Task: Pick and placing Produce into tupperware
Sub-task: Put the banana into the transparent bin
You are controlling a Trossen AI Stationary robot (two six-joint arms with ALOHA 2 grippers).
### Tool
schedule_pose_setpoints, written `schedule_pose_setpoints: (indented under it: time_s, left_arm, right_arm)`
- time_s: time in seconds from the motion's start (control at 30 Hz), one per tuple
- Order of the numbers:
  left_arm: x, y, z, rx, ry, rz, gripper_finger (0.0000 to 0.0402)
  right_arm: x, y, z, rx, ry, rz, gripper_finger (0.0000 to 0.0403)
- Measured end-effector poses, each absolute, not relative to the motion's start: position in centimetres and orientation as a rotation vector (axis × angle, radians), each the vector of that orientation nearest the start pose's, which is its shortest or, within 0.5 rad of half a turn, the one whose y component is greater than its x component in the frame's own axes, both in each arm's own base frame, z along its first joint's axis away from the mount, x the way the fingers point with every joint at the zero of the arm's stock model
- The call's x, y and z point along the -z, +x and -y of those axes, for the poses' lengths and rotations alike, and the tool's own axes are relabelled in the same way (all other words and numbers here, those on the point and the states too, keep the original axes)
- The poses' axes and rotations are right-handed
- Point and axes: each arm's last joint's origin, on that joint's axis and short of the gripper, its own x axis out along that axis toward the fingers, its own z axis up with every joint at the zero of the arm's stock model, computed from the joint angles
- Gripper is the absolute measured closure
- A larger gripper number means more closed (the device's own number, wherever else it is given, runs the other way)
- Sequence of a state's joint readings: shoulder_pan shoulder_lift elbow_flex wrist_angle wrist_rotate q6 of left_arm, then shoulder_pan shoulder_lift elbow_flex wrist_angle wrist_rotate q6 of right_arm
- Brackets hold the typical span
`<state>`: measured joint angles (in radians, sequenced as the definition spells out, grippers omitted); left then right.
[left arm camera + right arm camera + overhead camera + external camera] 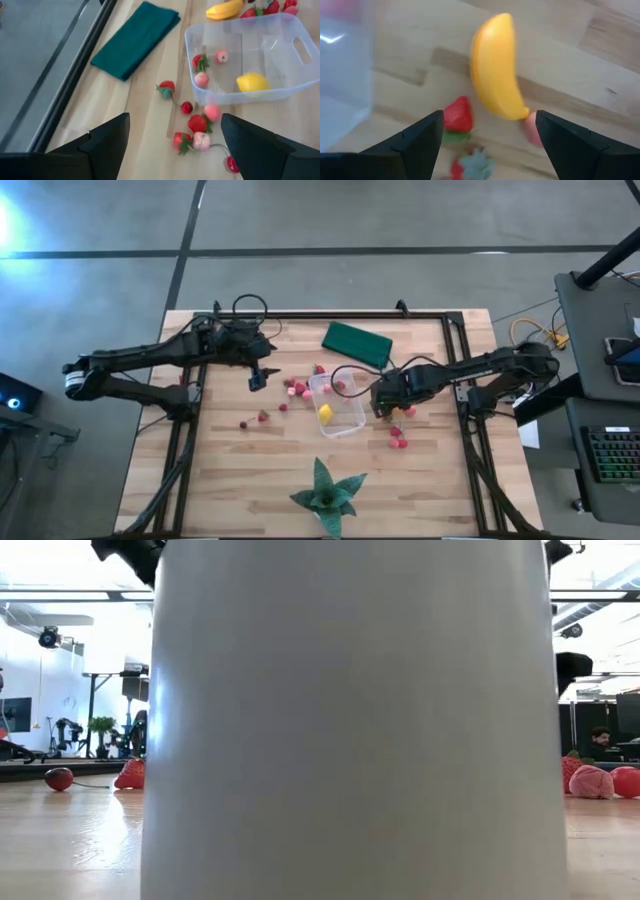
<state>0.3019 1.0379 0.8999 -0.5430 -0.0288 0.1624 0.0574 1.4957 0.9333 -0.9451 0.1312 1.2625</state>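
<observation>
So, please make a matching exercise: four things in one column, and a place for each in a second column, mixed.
Things:
1. lemon
2. banana
3. green cloth
4. left gripper

Places:
a. on the table, outside the tub, before the open right gripper
b. at the table's far side, beside the tub
c. inside the tub
d. above loose berries, fingers open

Pairs: 1-c, 2-a, 3-b, 4-d
</observation>
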Motion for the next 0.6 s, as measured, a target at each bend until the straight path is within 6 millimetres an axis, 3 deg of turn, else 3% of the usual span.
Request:
schedule_pose_setpoints:
  time_s: [0.6]
  left_arm:
    - [-29.0,21.0,-6.6,-0.261,0.062,-0.697,0.0104]
  right_arm:
    - [-16.0,23.9,1.7,0.966,0.936,-1.169,0.0103]
